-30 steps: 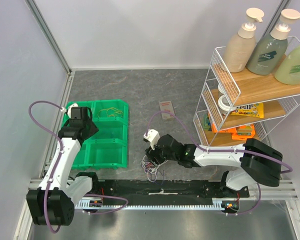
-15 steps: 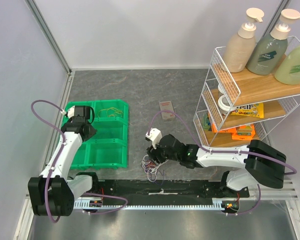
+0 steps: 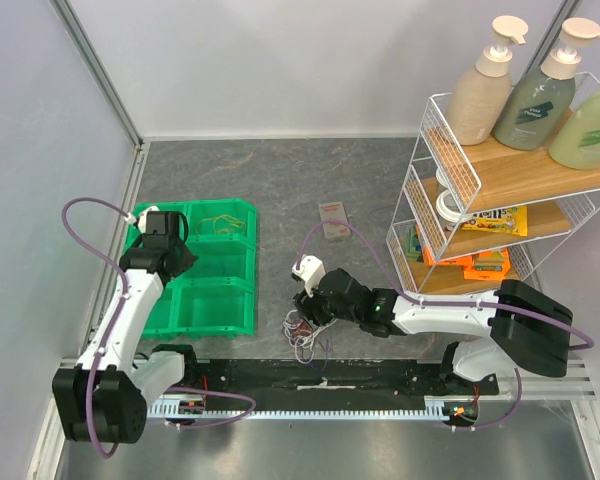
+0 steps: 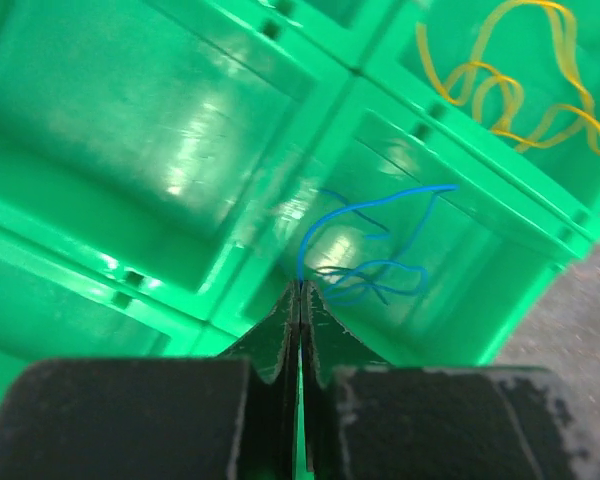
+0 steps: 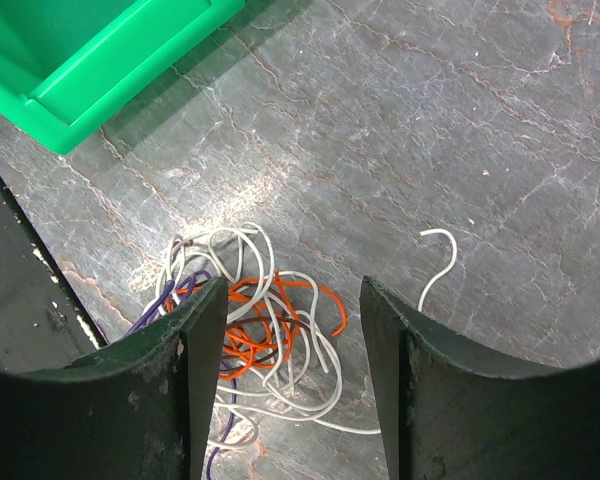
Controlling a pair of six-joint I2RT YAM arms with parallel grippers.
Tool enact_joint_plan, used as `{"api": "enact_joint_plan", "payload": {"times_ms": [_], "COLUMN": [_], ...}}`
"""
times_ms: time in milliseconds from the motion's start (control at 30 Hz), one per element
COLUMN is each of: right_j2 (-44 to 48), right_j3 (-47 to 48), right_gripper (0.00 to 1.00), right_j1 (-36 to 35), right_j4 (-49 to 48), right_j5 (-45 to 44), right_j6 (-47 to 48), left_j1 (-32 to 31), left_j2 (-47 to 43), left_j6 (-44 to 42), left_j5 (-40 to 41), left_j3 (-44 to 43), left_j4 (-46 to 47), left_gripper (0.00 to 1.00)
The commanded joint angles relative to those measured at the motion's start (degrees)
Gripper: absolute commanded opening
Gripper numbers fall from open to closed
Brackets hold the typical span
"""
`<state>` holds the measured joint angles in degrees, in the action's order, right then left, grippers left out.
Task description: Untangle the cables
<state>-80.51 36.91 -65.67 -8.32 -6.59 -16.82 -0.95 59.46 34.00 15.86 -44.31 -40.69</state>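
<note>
My left gripper hangs over the green compartment tray. In the left wrist view it is shut on the end of a thin blue cable, which loops into a compartment. A yellow cable lies in the neighbouring compartment and also shows in the top view. My right gripper is open and empty just above a tangle of cables on the table. In the right wrist view it straddles orange, white and purple cables wound together.
A white wire shelf rack with bottles and packets stands at the right. A small flat packet lies mid-table. A black rail runs along the near edge, close to the tangle. The tray's corner is near my right gripper.
My left arm has shifted slightly over the tray, and its gripper has just closed on the blue cable. My right gripper has barely moved above the tangle, still open.
</note>
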Motion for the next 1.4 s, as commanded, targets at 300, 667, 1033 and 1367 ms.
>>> {"api": "enact_joint_plan", "payload": {"times_ms": [300, 667, 1033, 1367], "right_j2": [1.67, 1.06, 9.39, 21.97], "right_j3": [0.1, 1.68, -2.36, -7.81], "right_gripper": [0.63, 0.68, 0.7, 0.71], "right_j1": [-0.07, 0.01, 0.01, -0.07], "right_j4": [-1.09, 2.95, 8.04, 13.94], "right_j5": [-2.99, -6.68, -9.67, -9.84], "right_j6": [-1.37, -1.29, -2.16, -4.01], "left_j1": [-4.59, -4.67, -35.68, -48.26], "left_j2": [5.85, -9.09, -1.99, 1.1], "left_j6": [0.18, -7.88, 4.49, 7.56], "left_j5": [-12.71, -34.76, -49.0, -33.1], "left_j3": [-3.85, -1.66, 10.73, 11.27], "left_j4": [1.59, 6.74, 35.22, 28.22], "left_gripper": [0.15, 0.59, 0.64, 0.73]}}
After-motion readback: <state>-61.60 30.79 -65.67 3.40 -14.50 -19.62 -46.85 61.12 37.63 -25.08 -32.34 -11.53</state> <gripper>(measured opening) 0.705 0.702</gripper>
